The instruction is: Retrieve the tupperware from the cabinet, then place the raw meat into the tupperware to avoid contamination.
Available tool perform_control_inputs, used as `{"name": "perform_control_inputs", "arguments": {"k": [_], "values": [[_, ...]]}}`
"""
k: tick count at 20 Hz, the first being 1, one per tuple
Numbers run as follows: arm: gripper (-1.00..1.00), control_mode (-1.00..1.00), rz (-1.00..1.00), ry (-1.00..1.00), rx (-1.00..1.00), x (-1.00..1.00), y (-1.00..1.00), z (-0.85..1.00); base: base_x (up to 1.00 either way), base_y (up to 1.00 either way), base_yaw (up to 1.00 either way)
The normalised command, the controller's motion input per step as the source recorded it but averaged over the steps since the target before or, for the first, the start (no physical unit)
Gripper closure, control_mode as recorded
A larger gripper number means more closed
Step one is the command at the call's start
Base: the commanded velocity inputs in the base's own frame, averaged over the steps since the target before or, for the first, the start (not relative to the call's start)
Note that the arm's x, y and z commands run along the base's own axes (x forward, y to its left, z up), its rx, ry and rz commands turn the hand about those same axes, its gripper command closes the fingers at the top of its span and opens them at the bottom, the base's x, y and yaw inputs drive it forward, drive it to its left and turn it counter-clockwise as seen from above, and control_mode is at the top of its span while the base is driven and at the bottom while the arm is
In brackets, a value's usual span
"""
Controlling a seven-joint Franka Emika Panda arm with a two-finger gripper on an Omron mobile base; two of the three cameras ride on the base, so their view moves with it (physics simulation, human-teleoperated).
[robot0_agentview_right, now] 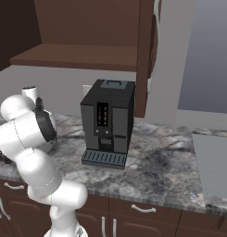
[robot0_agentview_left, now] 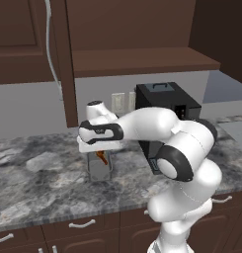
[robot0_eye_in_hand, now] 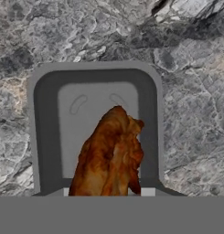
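The grey translucent tupperware (robot0_agentview_left: 100,171) stands on the marble counter, and in the hand view its rim (robot0_eye_in_hand: 93,68) lies straight below the hand. The orange-brown raw meat (robot0_agentview_left: 101,158) hangs from my gripper (robot0_agentview_left: 99,151) and dips into the container's mouth. Seen from the hand, the raw meat (robot0_eye_in_hand: 111,155) covers the middle of the container's floor, between my fingertips at the bottom edge. The gripper is shut on the meat. The dark brown cabinet (robot0_agentview_left: 137,29) hangs above with its door (robot0_agentview_left: 68,64) swung open and its shelf bare.
A tall black coffee machine (robot0_agentview_left: 164,106) stands just right of the container, also seen from the other side (robot0_agentview_right: 108,120). The open cabinet door (robot0_agentview_right: 145,55) juts out over the counter. Drawers with curved handles (robot0_agentview_left: 82,224) run under the counter's front edge.
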Motion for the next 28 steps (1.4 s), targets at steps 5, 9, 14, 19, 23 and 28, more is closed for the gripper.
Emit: {"name": "perform_control_inputs", "arguments": {"k": [5, 9, 14, 19, 23, 28], "values": [[1.00, -1.00, -0.03, 0.00, 0.00, 0.10, 0.02, -0.19, 0.00, 0.00, 0.00], [1.00, -1.00, -0.03, 0.00, 0.00, 0.17, 0.04, -0.16, 0.00, 0.00, 0.00], [1.00, -1.00, -0.03, 0.00, 0.00, 0.17, 0.02, -0.19, 0.00, 0.00, 0.00], [1.00, -1.00, -0.03, 0.00, 0.00, 0.12, 0.04, -0.13, 0.00, 0.00, 0.00], [1.00, -1.00, -0.03, 0.00, 0.00, 0.12, 0.07, -0.10, 0.00, 0.00, 0.00], [1.00, -1.00, -0.03, 0.00, 0.00, 0.11, 0.07, -0.09, 0.00, 0.00, 0.00]]}}
